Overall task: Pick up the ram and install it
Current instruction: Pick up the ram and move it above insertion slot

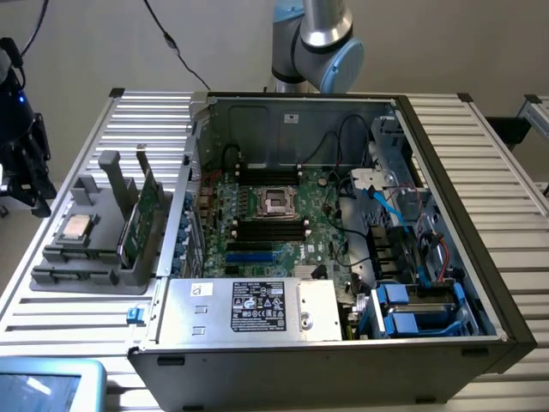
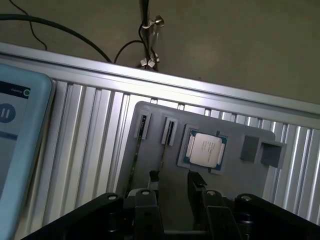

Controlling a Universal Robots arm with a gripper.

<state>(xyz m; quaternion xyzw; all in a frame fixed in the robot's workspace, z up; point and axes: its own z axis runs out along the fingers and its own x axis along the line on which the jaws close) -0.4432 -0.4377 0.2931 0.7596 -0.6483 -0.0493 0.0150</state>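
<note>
The ram (image 1: 140,219), a thin green board with dark chips, stands on edge in a grey holder (image 1: 90,257) at the exterior view's left, beside the open computer case. In the wrist view two thin boards show edge-on in the holder's slots (image 2: 141,127); which one is the ram I cannot tell. My gripper (image 1: 30,184) hangs at the far left, above and outside the holder. Seen from the wrist, my gripper (image 2: 172,177) is open with nothing between its black fingertips (image 2: 196,179), just short of the holder. The motherboard's black memory slots (image 1: 270,228) lie inside the case.
A square silver processor chip (image 2: 206,150) lies flat in the holder (image 2: 235,175). The case (image 1: 480,257) has tall metal walls, cables and blue drive bays at the exterior view's right. A light-blue tablet (image 1: 47,386) lies at the table's near corner. The ribbed metal table (image 1: 506,154) surrounds everything.
</note>
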